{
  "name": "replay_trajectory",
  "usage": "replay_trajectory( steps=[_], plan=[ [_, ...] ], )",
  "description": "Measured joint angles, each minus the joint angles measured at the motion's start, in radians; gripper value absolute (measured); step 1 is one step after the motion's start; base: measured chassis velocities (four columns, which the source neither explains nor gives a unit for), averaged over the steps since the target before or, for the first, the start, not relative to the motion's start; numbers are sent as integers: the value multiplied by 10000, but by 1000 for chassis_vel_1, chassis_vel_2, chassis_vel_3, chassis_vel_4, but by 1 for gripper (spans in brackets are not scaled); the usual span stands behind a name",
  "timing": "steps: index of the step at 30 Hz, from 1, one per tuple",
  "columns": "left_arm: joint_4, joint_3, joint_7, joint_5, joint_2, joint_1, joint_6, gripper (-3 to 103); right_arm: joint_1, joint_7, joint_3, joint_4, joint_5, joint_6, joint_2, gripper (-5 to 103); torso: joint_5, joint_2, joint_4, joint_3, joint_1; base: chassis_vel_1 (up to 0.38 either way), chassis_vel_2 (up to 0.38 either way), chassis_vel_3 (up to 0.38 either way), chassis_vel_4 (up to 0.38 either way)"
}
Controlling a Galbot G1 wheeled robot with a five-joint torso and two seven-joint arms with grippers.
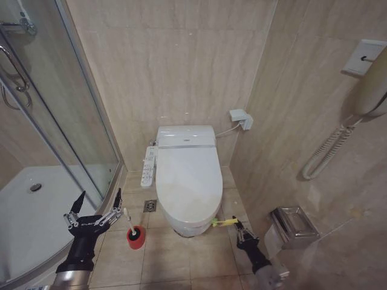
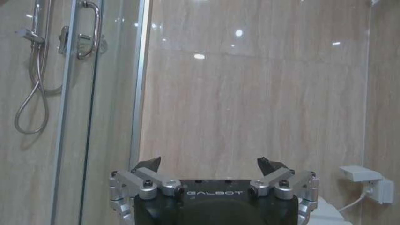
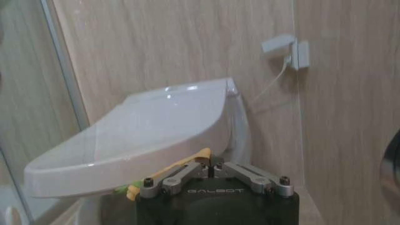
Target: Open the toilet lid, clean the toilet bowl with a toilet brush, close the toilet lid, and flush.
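The toilet lid (image 1: 186,175) (image 3: 150,136) lies down over the toilet bowl (image 1: 181,227), so the basin's inside is hidden. A green-and-yellow loop tag (image 1: 224,222) (image 3: 187,164) sticks out from the lid's front right edge. My right gripper (image 1: 239,228) (image 3: 211,165) is at the toilet's front right, shut on that tag. The toilet brush (image 1: 128,220) stands in its red holder (image 1: 136,237) on the floor to the left of the bowl. Just left of the brush handle, my left gripper (image 1: 98,200) (image 2: 209,164) is open with nothing between its fingers.
A glass shower enclosure (image 1: 66,133) with a curved sill lies close on the left. A floor drain (image 1: 150,206) sits beside the bowl. The button panel (image 1: 148,166) runs along the toilet's left. A metal paper holder (image 1: 293,223) and a wall handset (image 1: 369,84) crowd the right wall.
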Motion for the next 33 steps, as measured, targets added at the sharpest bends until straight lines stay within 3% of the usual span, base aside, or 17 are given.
replay_trajectory(
  steps=[8,15,21,33],
  plan=[
    [0,0,0,0,0,0,0,100,-366,241,261,1669,622,-326,-306,1,-5,0,-1,0,0,0,0,0,0],
    [0,0,0,0,0,0,0,100,486,884,198,2864,1055,-1071,-580,1,-7,1,-3,0,0,0,0,0,0],
    [0,0,0,0,0,0,0,100,1874,1585,-69,3222,1404,-1837,-904,1,-7,0,-2,0,1,0,0,0,0],
    [0,0,0,0,0,0,0,100,2646,1983,103,3408,2294,-2263,-1762,1,-4,1,-2,0,1,0,0,0,0]
  ],
)
